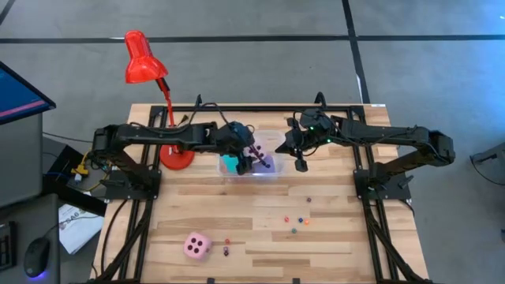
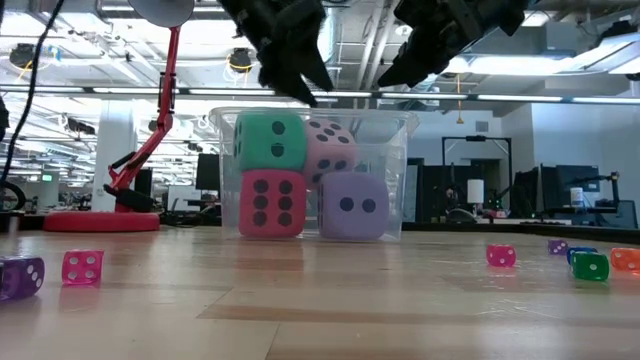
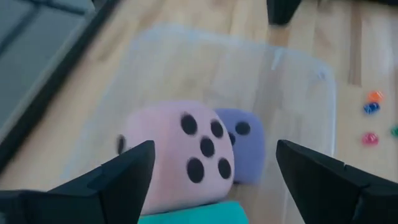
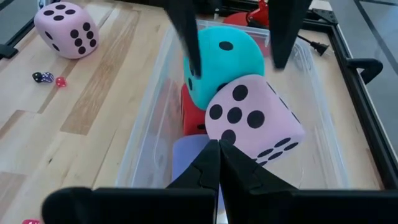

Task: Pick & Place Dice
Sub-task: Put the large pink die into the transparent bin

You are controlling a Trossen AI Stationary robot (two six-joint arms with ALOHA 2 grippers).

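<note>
Beneath left gripper point(image 3: 211, 180), fingers spread wide, nothing held: clear bin point(image 2: 410, 130) with four big dice: cyan point(image 4: 224, 59), pink point(image 4: 252, 118), red point(image 2: 272, 203), lavender point(image 2: 353, 206). Fifth, pink die point(image 1: 196, 246), well apart. Right gripper point(image 4: 217, 149) pinched closed beside bin. Red die mostly hidden from above.

Clear bin point(image 2: 400, 160) stands at centre of wooden surface point(image 2: 320, 300). Inside, four big dice: cyan die point(image 2: 271, 141) stacked on red die point(image 2: 271, 203), pink die point(image 2: 331, 148) tilted at its 3 o'clock, lavender die point(image 2: 353, 205) below pink one. Two dark claws hang above bin rim: left claw point(image 2: 290, 70) at 11 o'clock, right claw point(image 2: 420, 55) at 1 o'clock. Red lamp point(image 2: 135, 165) at 9 o'clock. Small dice scattered on surface: purple die point(image 2: 20, 277) and magenta die point(image 2: 82, 266) at 8 o'clock, green die point(image 2: 590, 266) at 4 o'clock.
</note>
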